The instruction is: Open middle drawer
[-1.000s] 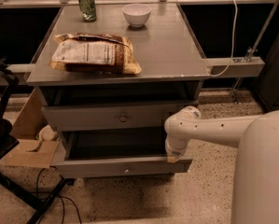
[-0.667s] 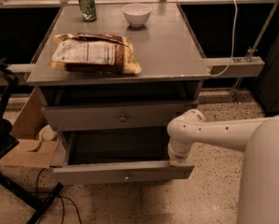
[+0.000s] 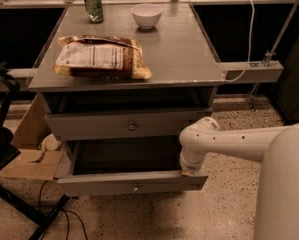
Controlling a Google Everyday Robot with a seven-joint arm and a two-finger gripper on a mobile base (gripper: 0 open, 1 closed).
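The middle drawer (image 3: 134,184) is sitting pulled out, low in the cabinet, its grey inside showing. The pincer (image 3: 191,171) is reaching down at the panel's right end; whether it is clamping, I cannot tell. Behind, the bench (image 3: 189,59) is carrying a snack bag (image 3: 101,58).

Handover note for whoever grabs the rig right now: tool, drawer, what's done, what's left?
Tool: low at the right end of the middle drawer, against the top edge of its front panel.
Middle drawer: pulled well out, grey inside showing; its knob is free at centre.
Drawer above: shut.
Done: the middle drawer looks open.
Left: probably just backing the arm clear, or pulling a little further if full extension is wanted.
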